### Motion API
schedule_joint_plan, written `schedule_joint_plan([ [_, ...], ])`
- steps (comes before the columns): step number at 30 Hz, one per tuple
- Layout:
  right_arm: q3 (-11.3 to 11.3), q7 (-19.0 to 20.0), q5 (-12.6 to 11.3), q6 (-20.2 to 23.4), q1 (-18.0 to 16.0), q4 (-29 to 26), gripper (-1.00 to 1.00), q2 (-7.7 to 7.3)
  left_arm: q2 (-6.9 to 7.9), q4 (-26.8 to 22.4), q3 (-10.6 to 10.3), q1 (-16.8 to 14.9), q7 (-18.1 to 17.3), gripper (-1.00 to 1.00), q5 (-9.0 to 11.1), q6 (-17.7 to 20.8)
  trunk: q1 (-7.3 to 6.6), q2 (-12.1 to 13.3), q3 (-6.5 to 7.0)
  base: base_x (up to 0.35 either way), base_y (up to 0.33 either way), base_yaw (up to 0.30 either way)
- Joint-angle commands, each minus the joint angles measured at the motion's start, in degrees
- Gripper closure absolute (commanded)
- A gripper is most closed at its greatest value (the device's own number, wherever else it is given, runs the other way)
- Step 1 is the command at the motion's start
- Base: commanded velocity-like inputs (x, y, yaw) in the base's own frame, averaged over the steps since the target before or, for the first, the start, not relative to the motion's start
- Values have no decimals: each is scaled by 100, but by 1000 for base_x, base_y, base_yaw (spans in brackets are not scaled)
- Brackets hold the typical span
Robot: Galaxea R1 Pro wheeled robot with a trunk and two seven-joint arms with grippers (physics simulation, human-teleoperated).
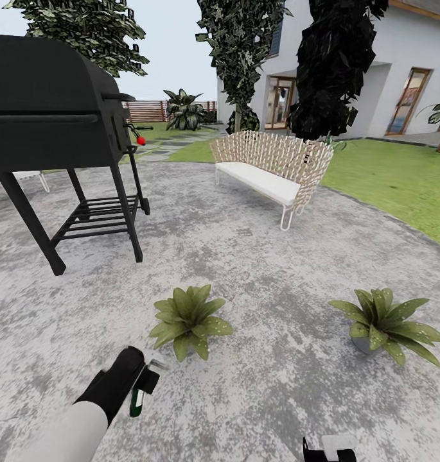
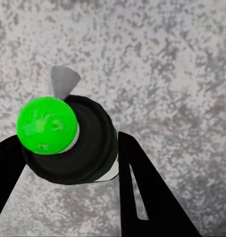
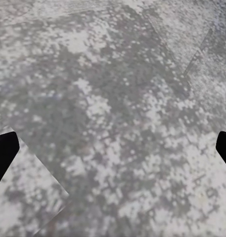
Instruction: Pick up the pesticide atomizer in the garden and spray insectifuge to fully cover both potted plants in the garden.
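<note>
On stone patio (image 1: 258,256), my left gripper (image 2: 68,163) clamped on pesticide atomizer (image 2: 68,140), held just short of nearer potted plant (image 1: 189,319). Second potted plant (image 1: 385,324) well apart, ahead of my right gripper (image 3: 113,148), fingers spread.

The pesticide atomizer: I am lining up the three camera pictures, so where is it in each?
Head view: the pesticide atomizer is low and left of centre, held in the left end effector, short of the nearer potted plant.
Left wrist view: it sits between the two dark fingers, seen end-on.
Right wrist view: not in it.
Shared landmark: the mottled grey stone patio.
</note>
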Motion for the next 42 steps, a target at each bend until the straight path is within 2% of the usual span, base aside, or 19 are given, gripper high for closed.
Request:
schedule_joint_plan([
  [1,-45,-18,60,-17,-3,6,-100,1,-54,19,-1,-1,-44,100,-87,0,-1,-2,-5,0,0,0],
  [3,-45,-17,55,-17,-3,6,-100,7,-136,122,10,-2,-41,100,-72,-7,-1,-2,-5,50,0,0],
  [5,-45,-17,54,-17,-3,-1,-100,17,-129,213,41,-6,-50,100,-71,27,-1,-2,-5,102,0,0],
  [9,-43,-19,54,-17,-3,-3,-100,21,-141,237,340,-6,-98,100,-21,59,-1,-2,-5,31,0,0],
  [11,-44,-21,54,-21,-3,-3,-100,21,-66,241,426,-6,-100,100,-13,371,-1,-2,-5,3,0,0],
  [13,-39,-24,54,-24,-3,-3,-100,33,46,218,620,-7,-102,100,-9,767,-1,-2,-5,1,0,0],
  [16,-38,-26,54,-25,-3,-3,-100,43,56,182,757,-7,-62,100,-17,951,-1,-2,-5,0,0,0],
  [22,-37,-26,53,-25,-3,-3,-100,43,41,222,773,-7,-49,100,-29,973,-1,-2,-5,0,0,-8],
  [33,-44,-60,37,-31,-3,-3,-100,53,26,233,773,-7,-50,100,-31,966,-1,-2,-5,-3,0,-224],
  [42,-43,-35,54,-30,-3,-3,-100,24,2,234,765,-7,-52,100,-49,965,-1,-2,-5,-241,141,-12],
])
